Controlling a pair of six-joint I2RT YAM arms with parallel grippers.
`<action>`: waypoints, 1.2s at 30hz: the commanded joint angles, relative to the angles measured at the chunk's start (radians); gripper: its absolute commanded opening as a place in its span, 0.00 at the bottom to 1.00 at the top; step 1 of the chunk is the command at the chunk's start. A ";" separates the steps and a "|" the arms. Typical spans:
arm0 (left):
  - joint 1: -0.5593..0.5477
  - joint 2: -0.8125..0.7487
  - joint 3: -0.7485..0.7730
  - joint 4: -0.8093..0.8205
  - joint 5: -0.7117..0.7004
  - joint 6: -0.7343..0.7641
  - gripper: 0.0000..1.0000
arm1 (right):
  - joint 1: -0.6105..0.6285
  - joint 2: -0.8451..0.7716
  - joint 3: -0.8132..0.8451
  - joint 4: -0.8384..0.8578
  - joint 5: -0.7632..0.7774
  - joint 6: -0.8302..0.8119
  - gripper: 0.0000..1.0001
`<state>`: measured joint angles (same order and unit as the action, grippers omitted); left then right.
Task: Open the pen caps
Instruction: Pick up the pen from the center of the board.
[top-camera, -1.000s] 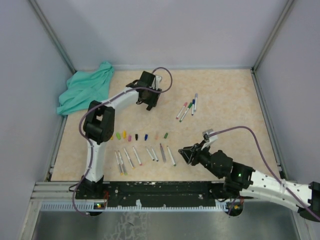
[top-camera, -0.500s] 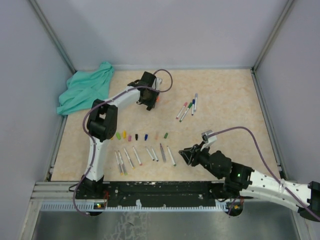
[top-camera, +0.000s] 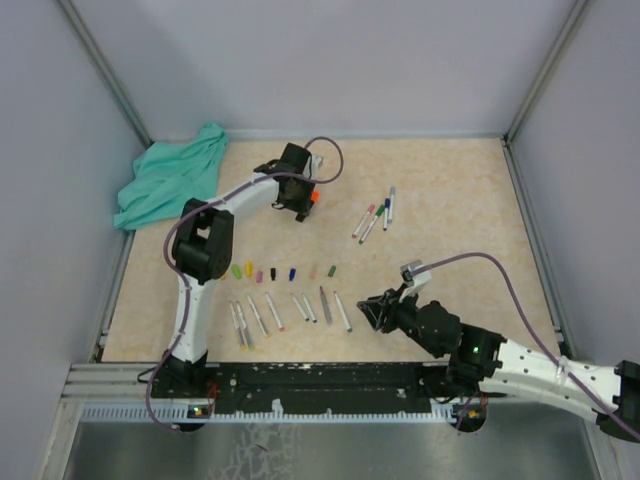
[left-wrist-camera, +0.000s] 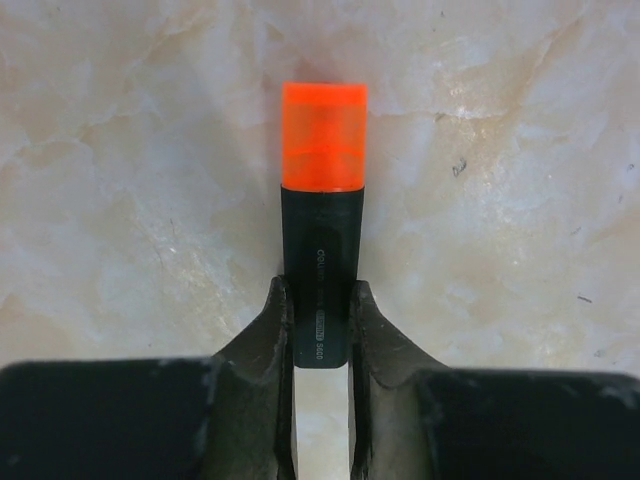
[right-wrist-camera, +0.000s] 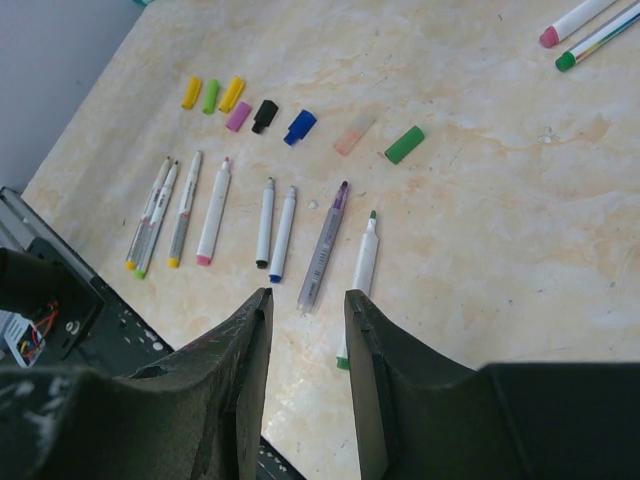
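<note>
An orange pen cap (left-wrist-camera: 323, 137) sits on a black marker barrel (left-wrist-camera: 322, 250) that lies on the table. My left gripper (left-wrist-camera: 321, 290) is shut on the rear of that barrel, both fingers pressed against its sides; in the top view this gripper (top-camera: 303, 203) is at the back middle with the orange cap (top-camera: 313, 197) beside it. A row of loose pen caps (right-wrist-camera: 265, 115) lies ahead of my right gripper (right-wrist-camera: 306, 295), which is open and holds nothing, well above the table just to the right of the uncapped pens (right-wrist-camera: 325, 245).
Four capped pens (top-camera: 375, 215) lie at the back right of centre. A teal cloth (top-camera: 170, 180) is bunched in the far left corner. The loose caps (top-camera: 280, 271) and several uncapped pens (top-camera: 290, 310) form two rows near the front edge.
My left gripper has closed on the black marker barrel, and the orange cap now shows beside it. The right arm has stayed in place.
</note>
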<state>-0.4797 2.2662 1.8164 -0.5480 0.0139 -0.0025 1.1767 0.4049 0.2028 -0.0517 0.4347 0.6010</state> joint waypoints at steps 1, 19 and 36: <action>0.004 -0.122 -0.062 0.074 0.053 -0.058 0.06 | 0.008 0.024 0.048 0.043 -0.003 -0.047 0.35; 0.004 -0.752 -0.776 0.653 0.486 -0.485 0.02 | 0.008 0.165 0.152 0.454 0.072 -0.437 0.79; -0.022 -1.338 -1.328 0.915 0.439 -0.670 0.00 | -0.075 0.604 0.485 0.467 -0.023 -0.039 0.72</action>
<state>-0.4877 1.0088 0.5179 0.3405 0.5228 -0.6777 1.1072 0.9333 0.5625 0.4023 0.4469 0.4168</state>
